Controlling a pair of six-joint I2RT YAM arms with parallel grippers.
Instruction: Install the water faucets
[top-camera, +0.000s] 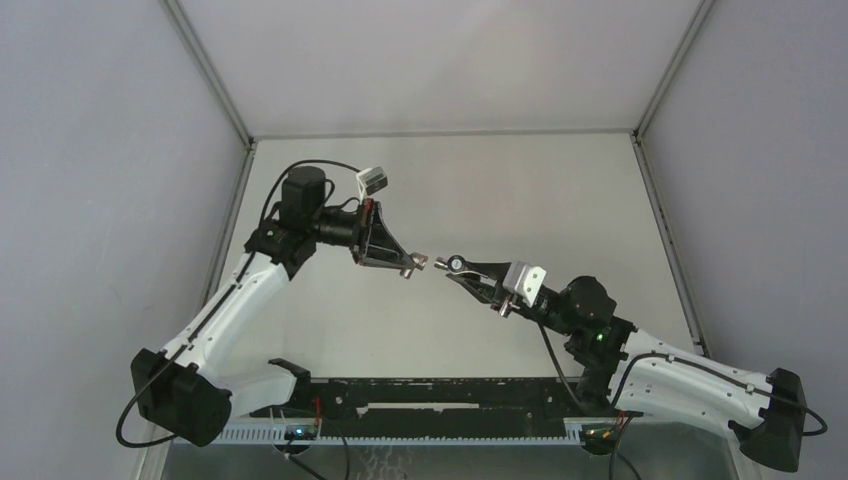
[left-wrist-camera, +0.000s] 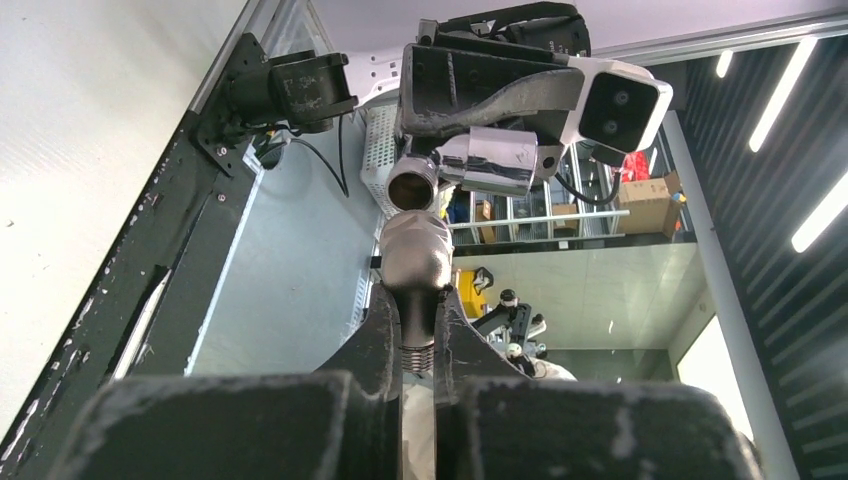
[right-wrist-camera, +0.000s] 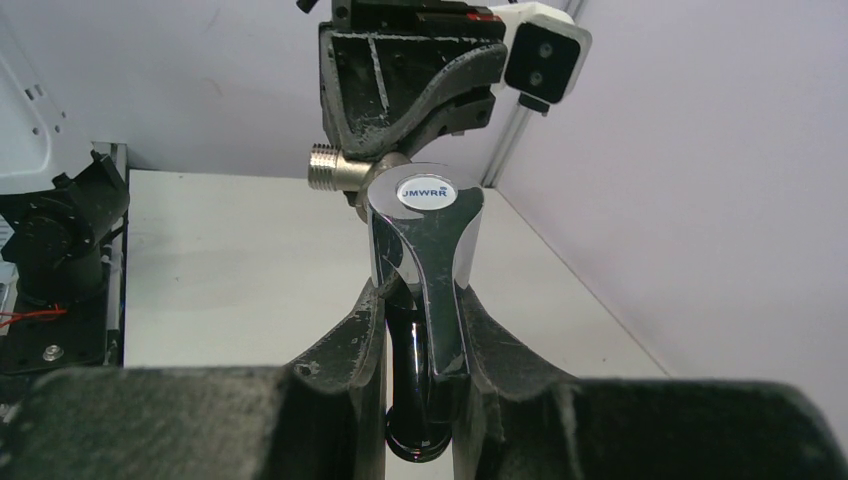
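Note:
Both grippers are raised above the table's middle, tips facing each other. My left gripper (top-camera: 403, 262) (left-wrist-camera: 418, 300) is shut on the stubby silver faucet part (top-camera: 414, 265) (left-wrist-camera: 416, 250), which has a threaded end. My right gripper (top-camera: 466, 270) (right-wrist-camera: 421, 300) is shut on the bent chrome faucet (top-camera: 455, 264) (right-wrist-camera: 425, 215), which has a handle with a white cap. In the left wrist view the bent faucet's open end (left-wrist-camera: 410, 185) sits just beyond the stubby part. In the right wrist view the stubby part's thread (right-wrist-camera: 325, 166) shows beside the cap. I cannot tell if they touch.
A black rail (top-camera: 430, 395) with a white slotted cable strip runs along the near edge between the arm bases. The white table (top-camera: 520, 190) is boxed in by grey walls and metal frame posts at the left, back and right.

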